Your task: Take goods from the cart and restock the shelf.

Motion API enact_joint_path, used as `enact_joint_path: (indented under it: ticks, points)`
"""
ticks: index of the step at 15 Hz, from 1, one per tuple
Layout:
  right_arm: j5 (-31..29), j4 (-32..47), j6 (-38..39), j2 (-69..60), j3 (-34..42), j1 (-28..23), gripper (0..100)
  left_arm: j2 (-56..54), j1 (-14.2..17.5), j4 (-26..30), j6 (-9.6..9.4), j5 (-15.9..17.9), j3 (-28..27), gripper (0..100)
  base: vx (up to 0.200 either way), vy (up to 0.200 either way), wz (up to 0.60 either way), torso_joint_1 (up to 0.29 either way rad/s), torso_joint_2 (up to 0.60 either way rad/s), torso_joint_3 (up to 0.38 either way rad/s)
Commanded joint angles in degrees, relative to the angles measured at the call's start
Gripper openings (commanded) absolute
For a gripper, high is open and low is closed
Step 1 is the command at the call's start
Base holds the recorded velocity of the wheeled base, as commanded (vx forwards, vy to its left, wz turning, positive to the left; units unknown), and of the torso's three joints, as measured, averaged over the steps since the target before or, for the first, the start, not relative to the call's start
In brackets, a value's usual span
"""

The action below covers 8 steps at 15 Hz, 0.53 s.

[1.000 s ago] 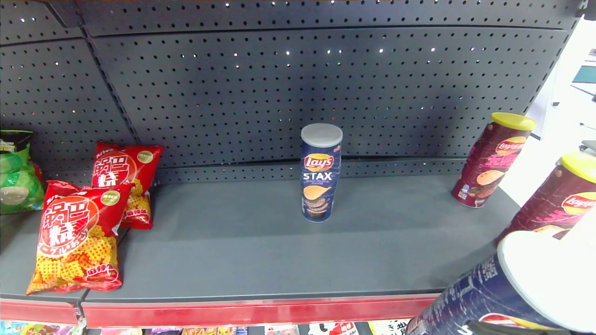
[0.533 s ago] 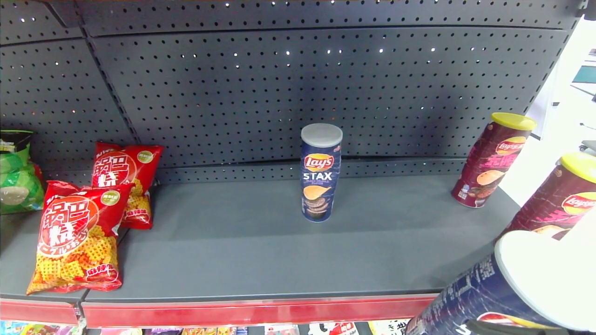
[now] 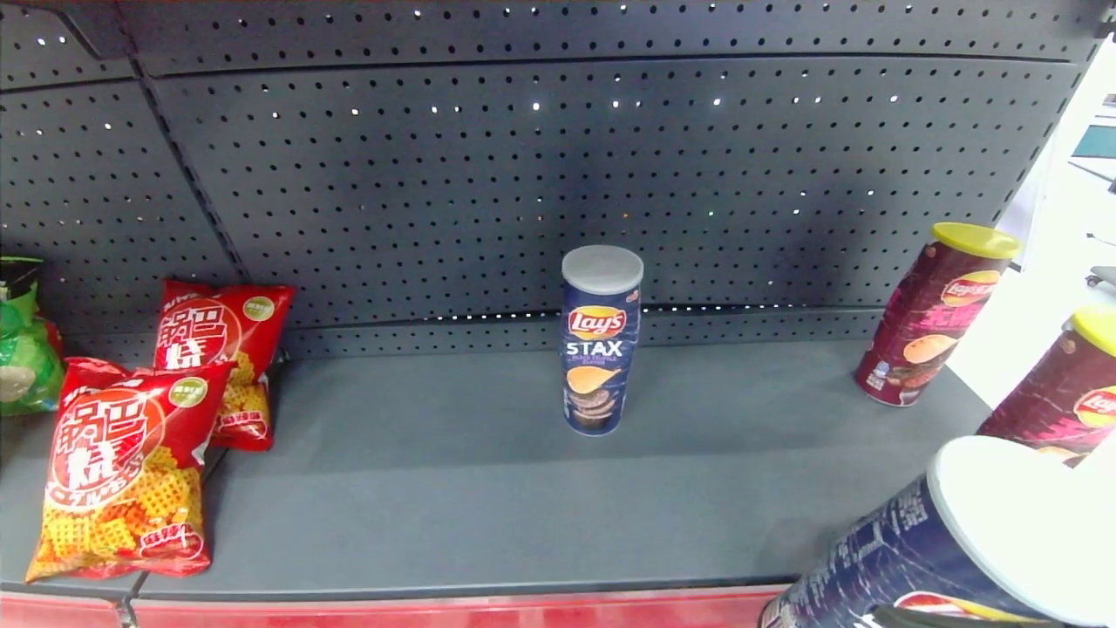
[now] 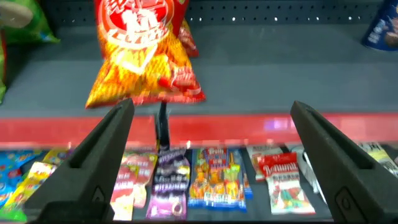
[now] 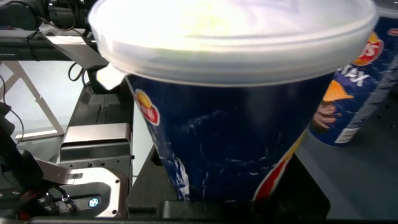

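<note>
A blue chip can with a grey lid point(image 3: 601, 340) stands upright in the middle of the grey shelf point(image 3: 453, 488). A second blue chip can with a white lid point(image 3: 942, 541) is held tilted at the shelf's front right corner, in front of its red edge. My right gripper point(image 5: 239, 208) is shut on its lower part, where its body point(image 5: 230, 130) looms close. My left gripper point(image 4: 214, 165) is open and holds nothing, facing the shelf's red front strip point(image 4: 249, 127) below a red snack bag point(image 4: 146, 59).
Two maroon cans with yellow lids point(image 3: 937, 314) point(image 3: 1059, 392) stand at the shelf's right end. Two red snack bags point(image 3: 122, 471) point(image 3: 222, 362) and a green bag point(image 3: 22, 358) lie at the left. Another blue can point(image 5: 348, 81) stands beyond the held one. Small packets point(image 4: 211, 180) hang below the shelf.
The head camera has shifted, so the whole shelf sits lower and looks slightly larger in the picture. The goods on the shelf have not moved, and the held can has moved a little towards the shelf with me.
</note>
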State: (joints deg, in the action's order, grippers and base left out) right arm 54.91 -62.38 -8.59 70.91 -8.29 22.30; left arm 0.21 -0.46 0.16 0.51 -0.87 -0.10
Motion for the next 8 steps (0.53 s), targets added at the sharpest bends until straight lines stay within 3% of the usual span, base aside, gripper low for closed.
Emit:
enact_joint_path:
  ticks: [1, 8]
  points:
    - [0.1, 0.0, 0.0, 0.0, -0.1, 0.0, 0, 0.0, 0.0, 0.0, 0.02, 0.0, 0.0, 100, 0.0, 0.0, 0.0, 0.0, 0.0, 0.0]
    - [0.1, 0.0, 0.0, 0.3, 0.1, 0.0, 0, 0.0, -0.1, 0.0, 0.02, 0.0, 0.0, 100, 0.0, 0.0, 0.0, 0.0, 0.0, 0.0]
